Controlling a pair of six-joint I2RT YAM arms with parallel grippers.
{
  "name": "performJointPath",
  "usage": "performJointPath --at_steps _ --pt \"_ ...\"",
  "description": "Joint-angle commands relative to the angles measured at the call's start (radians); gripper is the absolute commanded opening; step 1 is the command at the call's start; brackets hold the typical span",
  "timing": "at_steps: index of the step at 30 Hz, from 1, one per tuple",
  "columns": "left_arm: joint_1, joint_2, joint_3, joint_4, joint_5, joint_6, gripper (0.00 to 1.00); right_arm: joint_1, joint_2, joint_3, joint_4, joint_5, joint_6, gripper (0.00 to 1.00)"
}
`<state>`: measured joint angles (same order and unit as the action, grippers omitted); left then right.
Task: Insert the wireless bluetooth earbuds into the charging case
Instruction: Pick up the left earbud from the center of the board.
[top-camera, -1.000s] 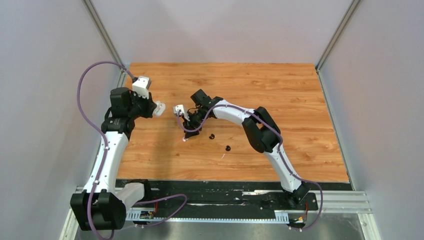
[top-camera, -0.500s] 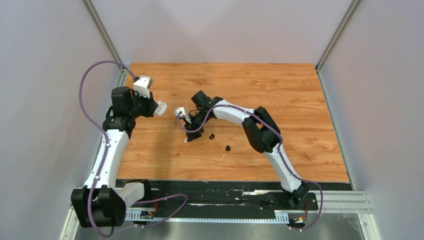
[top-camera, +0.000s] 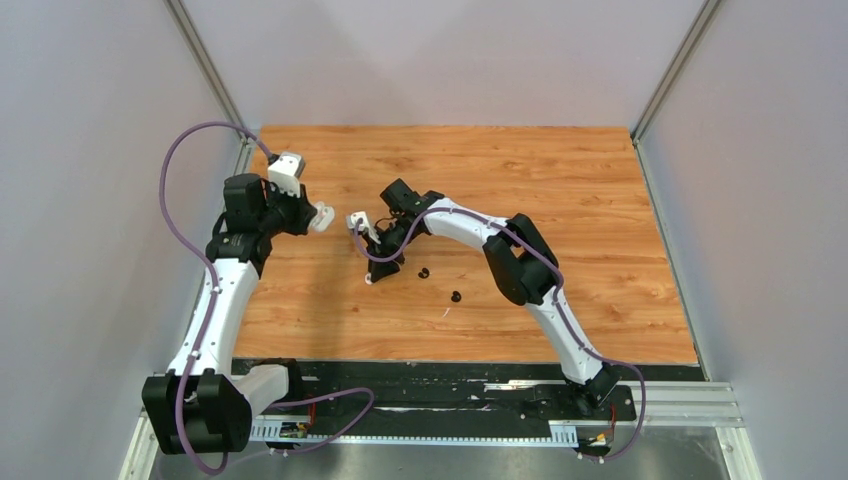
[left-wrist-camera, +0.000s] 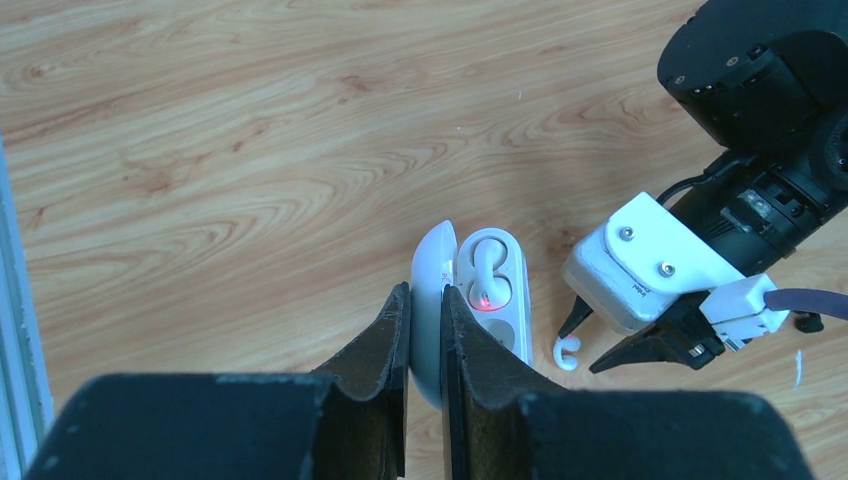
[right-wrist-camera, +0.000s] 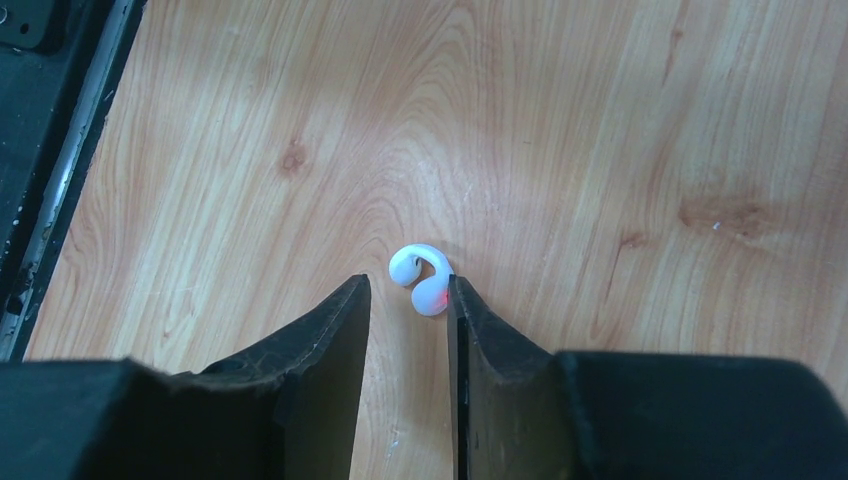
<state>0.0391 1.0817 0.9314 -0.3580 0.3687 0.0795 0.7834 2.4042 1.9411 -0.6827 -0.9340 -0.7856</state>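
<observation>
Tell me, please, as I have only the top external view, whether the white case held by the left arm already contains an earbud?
Observer: Yes, the left wrist view shows a seated earbud in the open charging case, showing a red light.
Operator: Thank you. Has the other arm closed on the second white one?
Observer: Not yet; the right wrist view shows the right gripper open, with the loose earbud between its fingertips, touching one finger.

White case (left-wrist-camera: 513, 330) open, one bud (left-wrist-camera: 486, 272) seated, red light; other white bud (right-wrist-camera: 432, 295) lying loose.
</observation>
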Motion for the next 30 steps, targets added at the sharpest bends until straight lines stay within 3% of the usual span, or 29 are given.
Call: performJointPath --at_steps 1,13,30 --pt "0.005 -0.005 -0.006 0.033 0.02 -0.011 0.0 0.007 0.028 0.048 0.0 -0.055 0.016 0.33" --pt "0.005 -0.01 -0.009 0.033 0.027 -0.01 0.0 0.002 0.041 0.084 0.06 -0.041 0.102 0.35" --pt "0.005 -0.006 -0.011 0.043 0.037 -0.016 0.0 0.021 0.054 0.056 0.058 0.044 0.073 0.31"
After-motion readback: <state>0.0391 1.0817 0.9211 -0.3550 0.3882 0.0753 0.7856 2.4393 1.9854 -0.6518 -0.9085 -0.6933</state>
